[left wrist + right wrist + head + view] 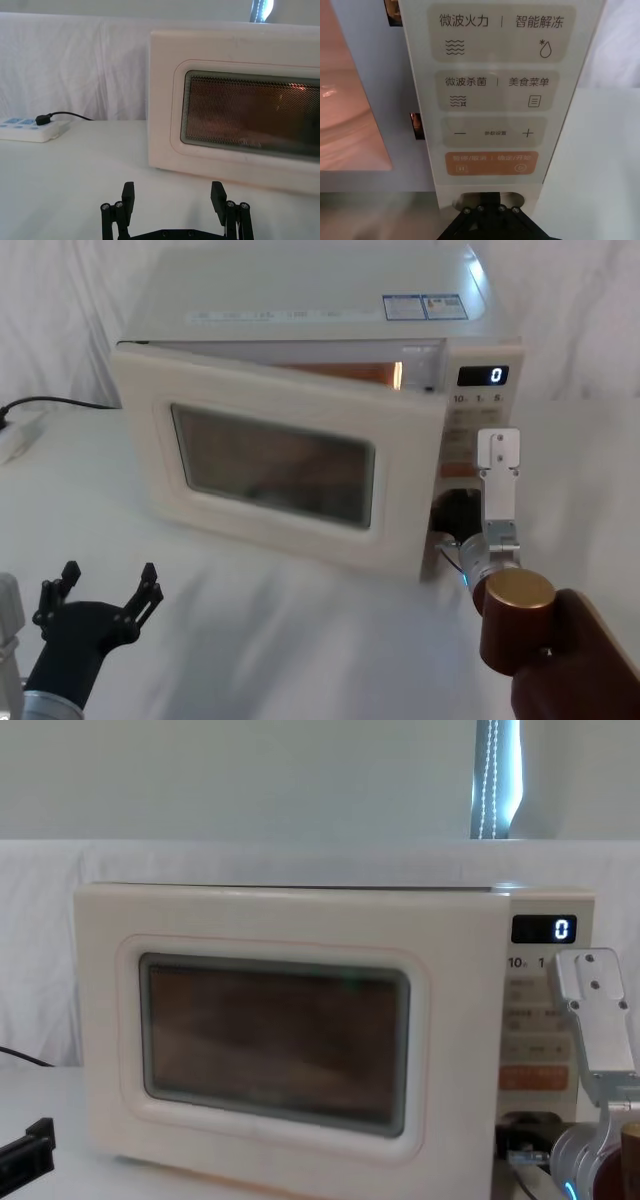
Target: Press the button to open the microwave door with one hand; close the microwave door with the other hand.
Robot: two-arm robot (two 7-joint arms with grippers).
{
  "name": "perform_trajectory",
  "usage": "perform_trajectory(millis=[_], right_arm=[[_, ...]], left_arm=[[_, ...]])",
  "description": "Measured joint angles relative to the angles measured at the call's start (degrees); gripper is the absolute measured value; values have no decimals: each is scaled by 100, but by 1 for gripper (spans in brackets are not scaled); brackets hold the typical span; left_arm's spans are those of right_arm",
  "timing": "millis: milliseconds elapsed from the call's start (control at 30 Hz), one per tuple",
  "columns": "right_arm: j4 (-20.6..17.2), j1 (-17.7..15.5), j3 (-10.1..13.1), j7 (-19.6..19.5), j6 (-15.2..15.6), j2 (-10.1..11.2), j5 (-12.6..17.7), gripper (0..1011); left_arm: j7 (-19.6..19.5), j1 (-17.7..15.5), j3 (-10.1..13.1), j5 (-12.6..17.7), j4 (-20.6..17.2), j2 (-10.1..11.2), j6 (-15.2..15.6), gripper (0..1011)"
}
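Presently the button (487,199) sits at the very bottom of the keypad panel (490,95), directly under the orange key (491,163); the right gripper (487,212) is against it and covers most of it, so only the pale pill-shaped upper edge is visible. Whether that gripper's fingers are spread or closed cannot be told: in the right wrist view only the black linkage with four screw heads shows, and in the head view the tip is buried at the panel's base (452,525).

Microwave door (275,465): ajar, hinged on the robot's left, its right edge swung forward off the cabinet. Lit orange interior visible in the gap along the top of the door in the head view, and beside the panel in the right wrist view. Dark window (272,1040) faces the chest camera. Display (483,375) reads 0.

Left gripper (108,592): low at the robot's left, in front of the door and well apart from it, over the white tablecloth (300,640). Fingers spread wide, nothing between them; the left wrist view confirms the two fingertips (128,191) standing apart and pointing toward the door's left end.

Power strip (30,129) with a black plug lies on the cloth, left of the microwave.
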Motion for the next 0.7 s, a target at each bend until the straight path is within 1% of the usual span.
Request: perform_trajectory(millis=[133,333,500,600,633,700], right_arm=[[50,22,-12,-10,-18,-7,-3,0],[23,-8,-35,-11,-27,2,-20,0],[-197,-158,-77,41,16,37,-53,0],[-392,-281,-106,102,60,61,-67,0],[-526,-358,-126,138,88,74,-72,0],[-627,-427,-144,165,114,86,-81,0]], left_arm=[[0,0,0,0,0,0,1,1001],[0,0,1,0,0,0,0,1001],[0,0,0,0,0,0,1,1001],[0,0,0,0,0,0,0,1001],[0,0,0,0,0,0,1,1001],[0,0,0,0,0,0,1,1001]])
